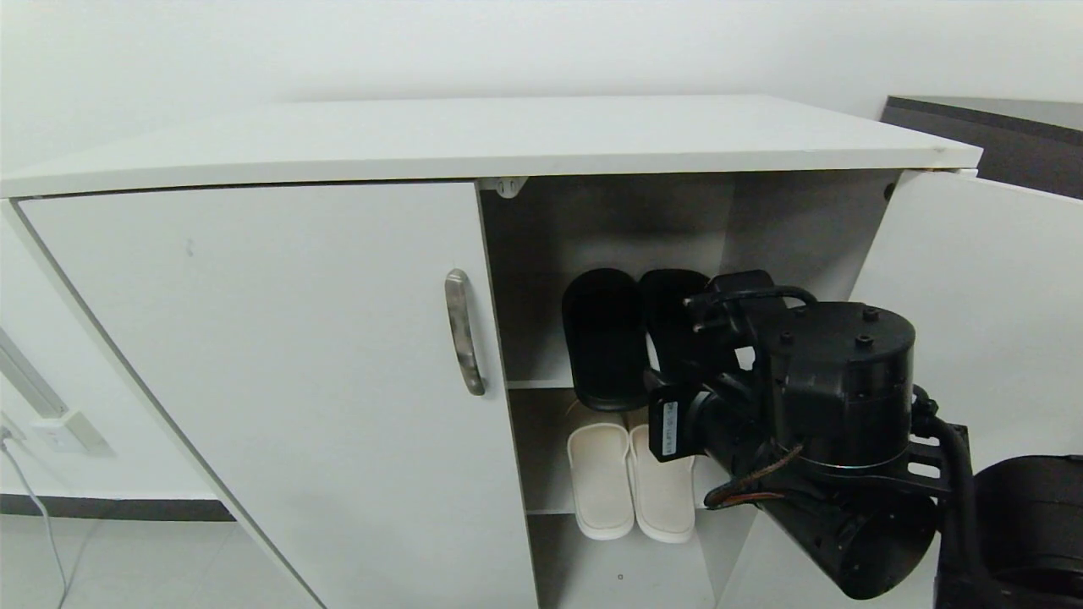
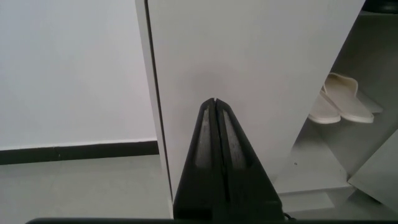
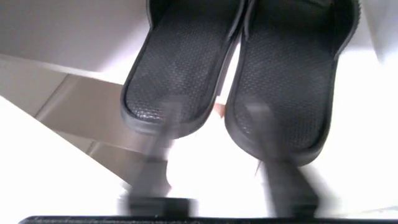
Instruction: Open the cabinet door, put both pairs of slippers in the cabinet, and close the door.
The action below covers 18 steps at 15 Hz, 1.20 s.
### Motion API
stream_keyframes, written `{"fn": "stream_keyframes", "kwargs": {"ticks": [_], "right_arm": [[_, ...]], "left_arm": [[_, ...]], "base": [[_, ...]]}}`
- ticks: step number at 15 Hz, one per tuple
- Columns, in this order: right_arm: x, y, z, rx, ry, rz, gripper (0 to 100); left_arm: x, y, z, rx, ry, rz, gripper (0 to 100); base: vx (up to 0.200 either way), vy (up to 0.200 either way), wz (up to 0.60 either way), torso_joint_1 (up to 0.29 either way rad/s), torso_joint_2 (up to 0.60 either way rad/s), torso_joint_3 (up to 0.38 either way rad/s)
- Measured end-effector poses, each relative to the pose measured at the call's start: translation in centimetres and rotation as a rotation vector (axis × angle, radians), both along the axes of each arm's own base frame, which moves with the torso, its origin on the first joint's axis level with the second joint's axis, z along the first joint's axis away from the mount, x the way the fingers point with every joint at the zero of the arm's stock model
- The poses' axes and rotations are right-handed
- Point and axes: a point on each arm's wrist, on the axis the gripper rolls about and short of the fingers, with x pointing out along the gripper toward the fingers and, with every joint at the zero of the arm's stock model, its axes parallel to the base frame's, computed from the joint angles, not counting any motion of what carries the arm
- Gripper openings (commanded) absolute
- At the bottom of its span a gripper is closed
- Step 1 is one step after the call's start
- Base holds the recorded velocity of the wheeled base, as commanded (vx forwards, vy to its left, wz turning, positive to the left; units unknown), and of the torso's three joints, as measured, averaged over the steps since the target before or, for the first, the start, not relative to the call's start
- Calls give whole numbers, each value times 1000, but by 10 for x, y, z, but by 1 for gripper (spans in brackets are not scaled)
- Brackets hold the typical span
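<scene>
A white cabinet (image 1: pixel 508 135) stands with its right door (image 1: pixel 981 288) swung open and its left door (image 1: pixel 254 355) closed. The black slippers (image 1: pixel 602 338) lie side by side on the upper shelf. The white slippers (image 1: pixel 602 482) lie on the shelf below. My right arm's wrist (image 1: pixel 829 397) hangs in front of the open compartment. My right gripper (image 3: pixel 214 155) is open at the heels of the black slippers (image 3: pixel 180 68), one finger before each heel, holding nothing. My left gripper (image 2: pixel 214 106) is shut and empty, low in front of the closed door, with the white slippers (image 2: pixel 342 102) off to one side.
The closed door carries a metal handle (image 1: pixel 464 331) at its inner edge. A wall socket (image 1: pixel 63 431) with a cable sits left of the cabinet, above a dark skirting board (image 1: pixel 110 507). Bare floor (image 2: pixel 81 186) lies in front.
</scene>
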Motion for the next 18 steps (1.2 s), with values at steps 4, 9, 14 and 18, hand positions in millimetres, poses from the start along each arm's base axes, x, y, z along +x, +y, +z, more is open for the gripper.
{"fn": "stream_keyframes", "kwargs": {"ticks": [4, 9, 14, 18], "right_arm": [[0, 1, -3, -5, 7, 1, 0], [-1, 2, -6, -12, 14, 9, 0], [-1, 2, -7, -14, 14, 12, 0], [-4, -1, -17, -41, 33, 45, 0]], "left_arm": [[0, 0, 0, 0, 0, 0, 0], [0, 0, 0, 0, 0, 0, 0], [0, 0, 0, 0, 0, 0, 0], [0, 0, 0, -1, 0, 0, 0]], "base": [[0, 0, 0, 0, 0, 0], [-80, 0, 0, 2, 1, 2], [-200, 0, 0, 2, 3, 5], [-200, 0, 0, 0, 5, 4]]}}
